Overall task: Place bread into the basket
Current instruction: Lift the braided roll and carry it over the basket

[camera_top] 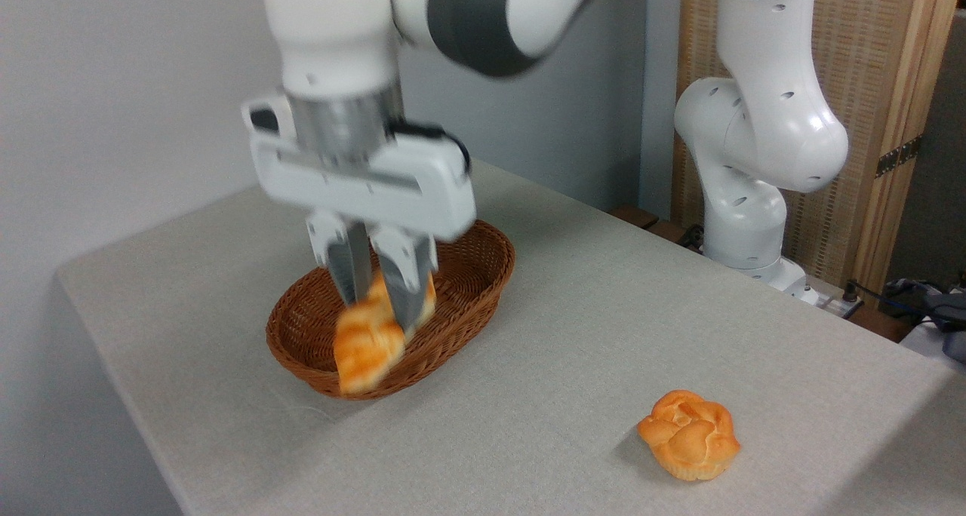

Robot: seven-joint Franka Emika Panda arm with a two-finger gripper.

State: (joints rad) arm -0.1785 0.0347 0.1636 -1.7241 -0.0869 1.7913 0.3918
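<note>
The bread point(366, 346), a long golden-orange braided loaf, hangs tilted with its lower end down and left, held in the air. My gripper point(381, 301) is shut on its upper half, the two fingers point(343, 263) pointing down. In the picture the loaf overlaps the near side of the basket point(479, 274), a reddish-brown oval wicker basket on the table. How high the loaf is above the basket cannot be told exactly; the gripper and loaf are motion-blurred.
A squat knotted orange bun point(688, 434) lies on the grey tablecloth point(589, 335) at the front right. The arm's white base point(747, 199) stands at the back right before a wooden screen. The table's left edge runs near the basket.
</note>
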